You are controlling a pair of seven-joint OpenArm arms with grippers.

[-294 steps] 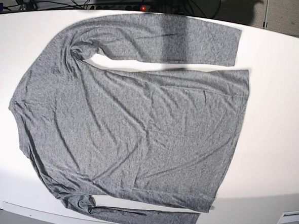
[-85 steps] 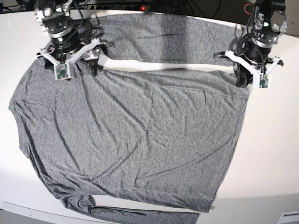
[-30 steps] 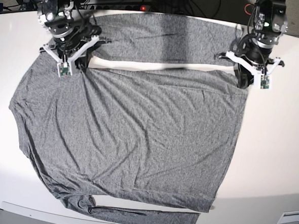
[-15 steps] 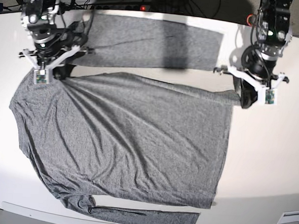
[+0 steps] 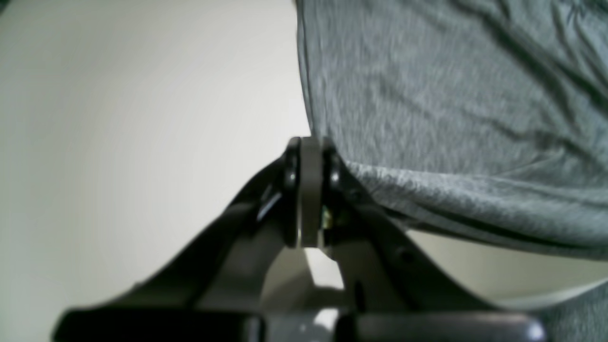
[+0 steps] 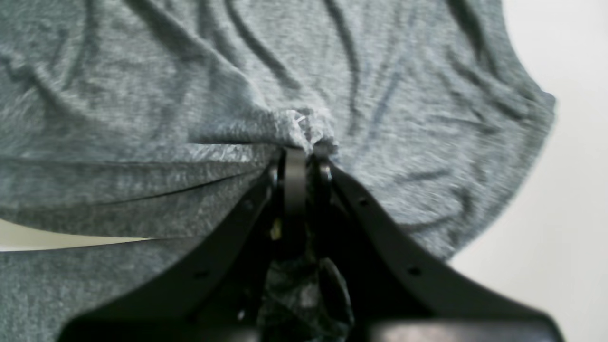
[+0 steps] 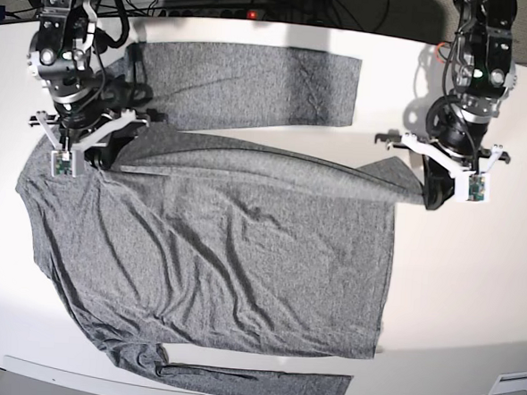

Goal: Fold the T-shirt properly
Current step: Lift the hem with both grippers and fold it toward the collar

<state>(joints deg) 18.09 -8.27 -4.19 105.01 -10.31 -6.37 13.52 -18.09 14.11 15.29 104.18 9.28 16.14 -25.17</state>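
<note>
The heather-grey T-shirt (image 7: 242, 259) lies spread on the white table (image 7: 472, 291), collar end to the left. Its far long edge is lifted into a taut fold between my two grippers. My left gripper (image 7: 431, 192), on the right of the base view, is shut on the hem corner; in the left wrist view the left gripper (image 5: 308, 154) pinches the cloth edge (image 5: 427, 185). My right gripper (image 7: 94, 156) is shut on bunched fabric near the shoulder, which the right wrist view shows at the right gripper (image 6: 304, 149). The far sleeve (image 7: 243, 84) lies flat behind, and the near sleeve (image 7: 252, 383) runs along the front edge.
Cables and a power strip with a red light (image 7: 250, 14) run behind the table's back edge. A small white label (image 7: 514, 381) sits at the front right corner. Bare table shows to the right of the hem (image 7: 474, 264).
Both grippers have carried the shirt's far edge toward the front of the table, pulling it over the body. The far sleeve has slid left and lies more exposed.
</note>
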